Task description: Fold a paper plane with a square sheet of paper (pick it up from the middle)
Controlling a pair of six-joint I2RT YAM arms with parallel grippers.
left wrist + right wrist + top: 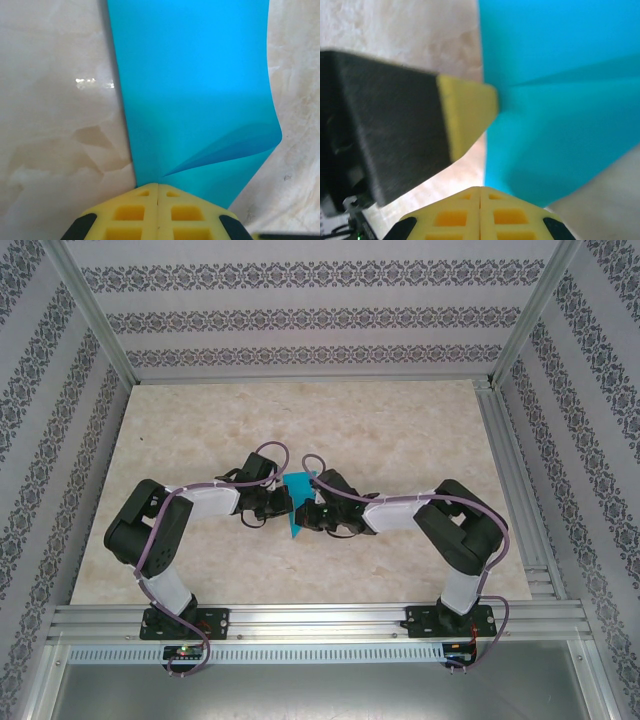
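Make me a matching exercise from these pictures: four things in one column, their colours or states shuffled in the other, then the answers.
Things:
1. sheet of paper
2. table
3. left gripper
4. back wall

Descriptions:
A. grey-and-white patterned stripes
B. yellow fingers, shut on an edge of the paper
C. turquoise-blue, partly folded
D. beige marble look

Pairs: 1-C, 2-D, 3-B, 4-A.

A lab test cell: aluminium frame (320,621), patterned walls (300,320), marble-look tabletop (400,420)
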